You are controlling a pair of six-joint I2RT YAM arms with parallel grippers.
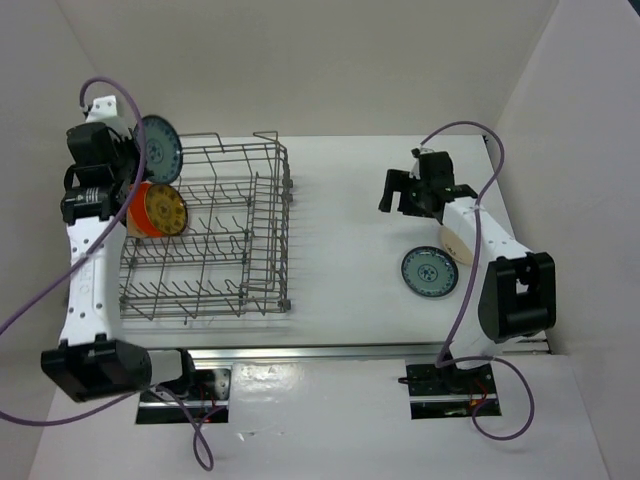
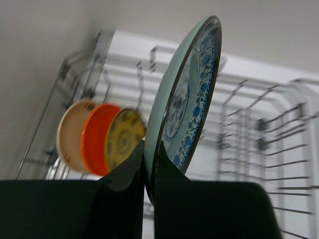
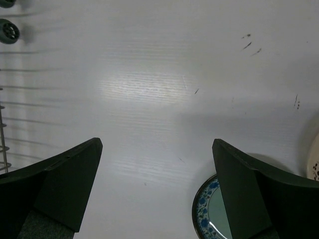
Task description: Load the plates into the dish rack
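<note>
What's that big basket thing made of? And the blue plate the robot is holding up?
The dish rack looks like thin grey metal wire: open grid sides, upright tines, dull sheen. The blue patterned plate in the left end effector looks like glazed ceramic, smooth and shiny with a dark rim, though it could be hard plastic.

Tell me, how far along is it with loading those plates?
Done: cream plate, orange plate and brown-yellow plate stand in the dish rack. In hand: the left hand pinches a teal plate by its rim near the rack's far-left corner. Left: a second teal plate flat on the table and a pale plate half hidden by the right arm; the right hand is open, empty.
</note>
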